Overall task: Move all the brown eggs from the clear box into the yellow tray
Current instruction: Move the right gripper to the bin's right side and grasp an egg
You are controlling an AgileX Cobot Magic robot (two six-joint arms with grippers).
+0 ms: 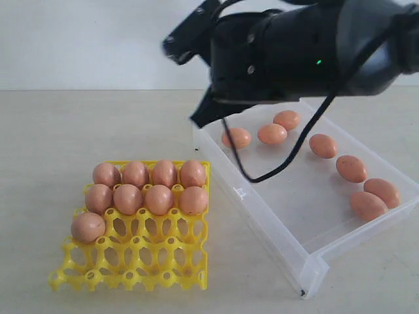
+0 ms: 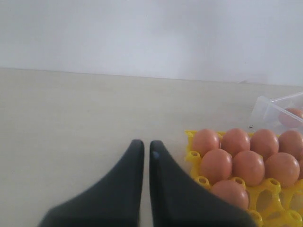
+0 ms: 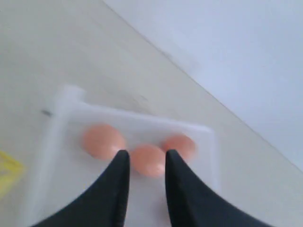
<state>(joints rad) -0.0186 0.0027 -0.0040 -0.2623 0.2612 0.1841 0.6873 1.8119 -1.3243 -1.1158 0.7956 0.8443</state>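
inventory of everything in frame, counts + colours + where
Eggs in tray: nine, brown, filling the two far rows plus one cup at the left of the third row.
Eggs in box: seven, brown, loose on the floor, three near the far end, four toward the right.
Tray: one, yellow, on the table left of the box.
Box: one, clear plastic, right of the tray.
Table: one, beige.
Wall: white, behind the table.
Cable: one, black, hanging over the box.
Right arm: black, over the box's far end, jaws apart, pointed at the three eggs there.
Left jaws: black, nearly together, empty, beside the tray.
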